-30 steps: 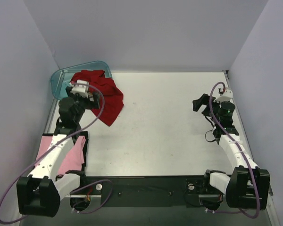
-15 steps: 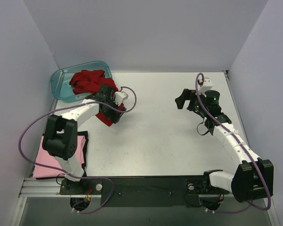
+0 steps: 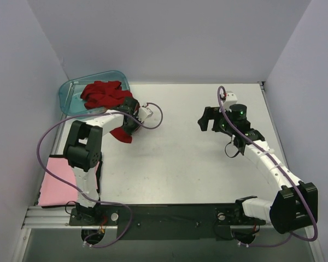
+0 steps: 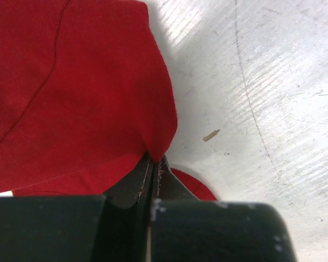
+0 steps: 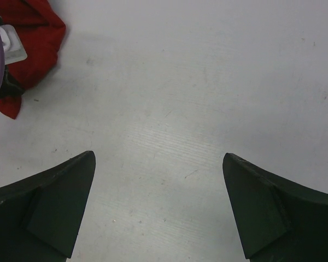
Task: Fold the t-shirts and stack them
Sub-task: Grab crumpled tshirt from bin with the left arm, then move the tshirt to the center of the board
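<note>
Left claw [image 4: 154,161] is pinched tight on a fold of the dark red t-shirt [image 4: 71,93], seen up close only from its wrist. From above, that shirt spills from the teal tub [image 3: 68,95] onto the surface [image 3: 186,164], and the pink t-shirt [image 3: 57,185] lies flat near the left edge. Right claw [image 5: 158,158] is spread wide, holding nothing.

Right gripper [image 5: 157,158] spread wide over the table [image 5: 208,71] (dark red t-shirt [image 5: 44,27] far left).

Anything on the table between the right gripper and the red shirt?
Mostly bare table, top view; only the left arm's purple cable loops beside the red shirt.
</note>
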`<state>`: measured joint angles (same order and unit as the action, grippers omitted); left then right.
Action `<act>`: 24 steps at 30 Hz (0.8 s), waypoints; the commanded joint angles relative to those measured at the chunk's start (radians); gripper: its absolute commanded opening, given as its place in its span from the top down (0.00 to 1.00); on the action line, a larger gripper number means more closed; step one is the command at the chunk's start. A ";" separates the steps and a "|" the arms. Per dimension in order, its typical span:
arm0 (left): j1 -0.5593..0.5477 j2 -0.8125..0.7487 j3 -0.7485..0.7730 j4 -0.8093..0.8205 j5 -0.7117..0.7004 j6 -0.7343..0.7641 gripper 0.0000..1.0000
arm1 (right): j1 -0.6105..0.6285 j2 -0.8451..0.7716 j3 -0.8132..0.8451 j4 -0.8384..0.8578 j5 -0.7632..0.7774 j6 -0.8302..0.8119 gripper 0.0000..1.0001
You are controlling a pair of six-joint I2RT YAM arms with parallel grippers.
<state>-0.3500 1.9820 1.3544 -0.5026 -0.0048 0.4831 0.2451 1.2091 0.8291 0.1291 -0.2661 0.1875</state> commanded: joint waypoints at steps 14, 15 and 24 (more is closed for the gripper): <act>0.005 -0.390 0.758 -0.206 0.286 0.144 1.00 | 0.318 0.027 0.402 0.049 -0.195 -0.355 0.04; 0.005 -0.381 0.819 -0.151 0.269 0.109 1.00 | 0.318 0.033 0.473 0.053 -0.206 -0.323 0.04; -0.202 -0.213 1.545 -0.154 0.208 0.167 1.00 | 0.312 0.004 0.578 0.095 -0.251 -0.234 0.02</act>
<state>-0.4301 1.7119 2.8220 -0.6254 0.2173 0.5747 0.5629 1.2427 1.4067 0.1802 -0.4732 -0.0792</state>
